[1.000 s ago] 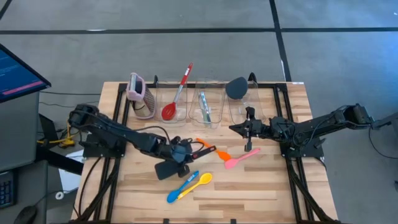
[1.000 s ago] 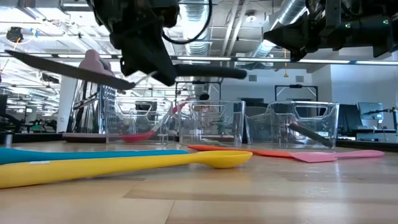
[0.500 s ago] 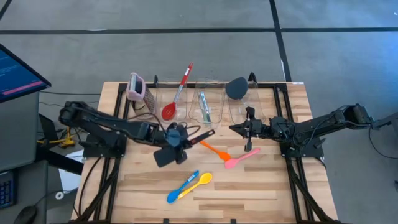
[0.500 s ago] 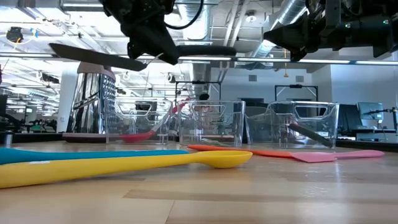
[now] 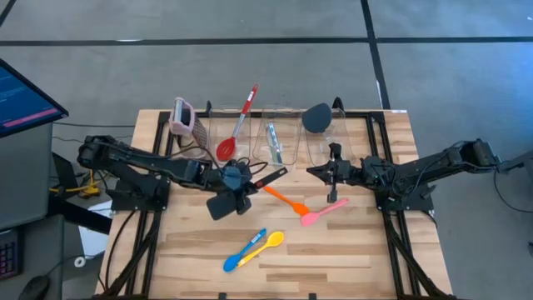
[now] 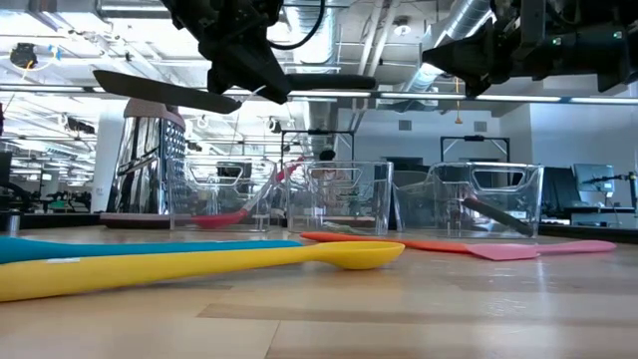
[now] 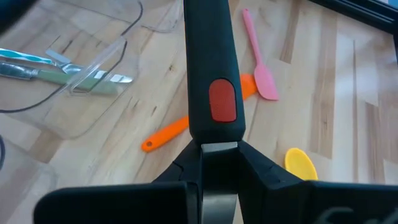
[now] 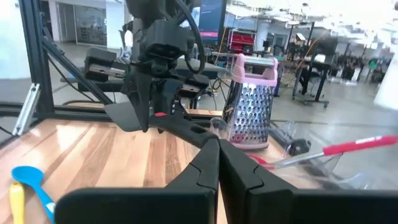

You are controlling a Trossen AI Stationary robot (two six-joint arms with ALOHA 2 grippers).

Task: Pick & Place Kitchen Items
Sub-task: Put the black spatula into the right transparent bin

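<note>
Wooden table leaves bare planks along its near edge. Three clear bins line the far edge. Left gripper, mid-table, grasps a black spatula aloft. Right gripper hangs clenched, empty, near the pink spatula. Orange spatula lies between; blue spoon and yellow spoon lie nearer.

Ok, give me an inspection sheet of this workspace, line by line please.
Surface: wooden table.
Job's things: black spatula held in the air; orange spatula, pink spatula, blue spoon and yellow spoon lying on the wood.
Clutter: grater; three clear bins holding utensils.
Grippers: left gripper shut on black spatula; right gripper shut, empty, above table.
Cables: yellow wires at left edge.
Surroundings: monitor.
</note>
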